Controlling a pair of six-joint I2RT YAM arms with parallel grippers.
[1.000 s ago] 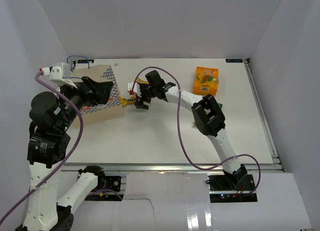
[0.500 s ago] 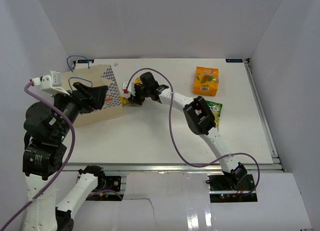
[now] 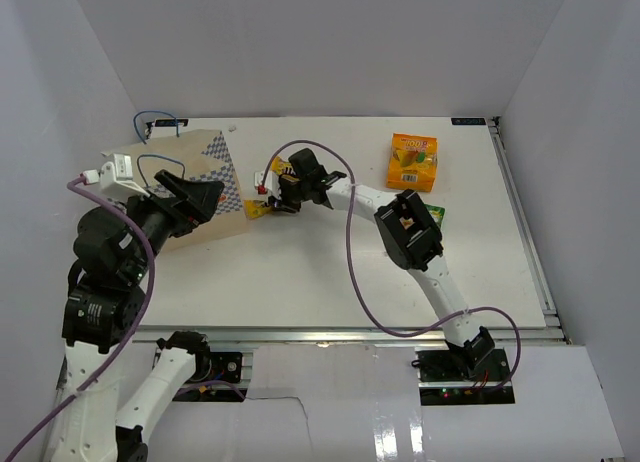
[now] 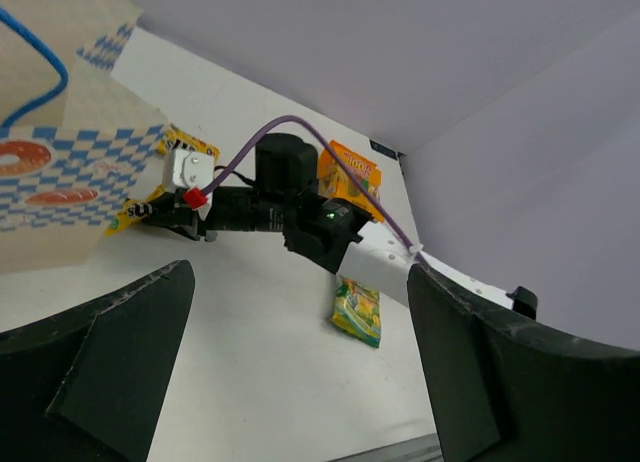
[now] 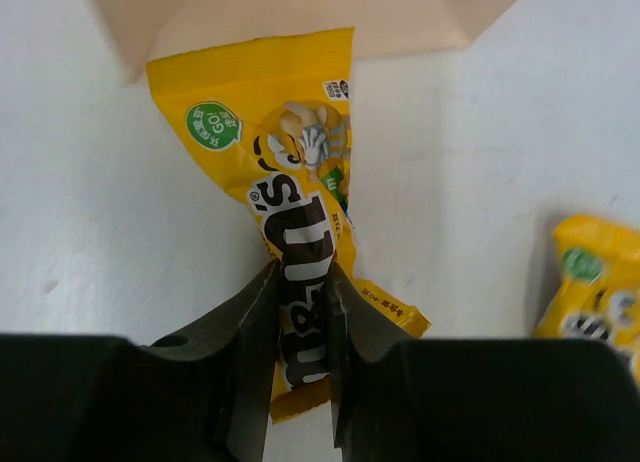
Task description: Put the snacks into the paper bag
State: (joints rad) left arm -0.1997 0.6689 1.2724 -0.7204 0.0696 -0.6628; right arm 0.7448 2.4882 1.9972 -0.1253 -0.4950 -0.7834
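R jaws tight on yellow packet point(image 5: 295, 207)

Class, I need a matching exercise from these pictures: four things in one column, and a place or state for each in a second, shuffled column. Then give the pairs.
Column one
1. yellow candy packet
2. orange pouch
3. green-yellow pouch
4. left gripper

Column two
A. open, holding nothing
B. lying free at the far side of the table
C. pinched in the right gripper
D. lying beside the right arm, partly hidden from above

Pairs: 1-C, 2-B, 3-D, 4-A
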